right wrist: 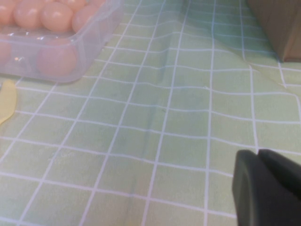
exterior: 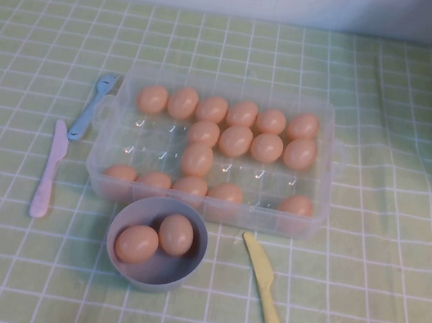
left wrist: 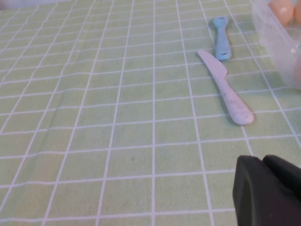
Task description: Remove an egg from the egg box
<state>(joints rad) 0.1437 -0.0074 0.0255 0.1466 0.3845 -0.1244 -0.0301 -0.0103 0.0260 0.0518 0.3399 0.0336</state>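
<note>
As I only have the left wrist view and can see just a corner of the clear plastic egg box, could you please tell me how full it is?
Observer: The clear plastic rectangular egg box holds sixteen small peach-orange eggs, six of them along the back row.
Operator: Is anything standing in front of it?
Observer: A round grey-blue bowl stands just in front of its near wall, with two more eggs inside.
Operator: And where is the other arm?
Observer: The right pincer hangs low over the green checked cloth to the box's right; your left pincer is likewise low on the box's left.
</note>
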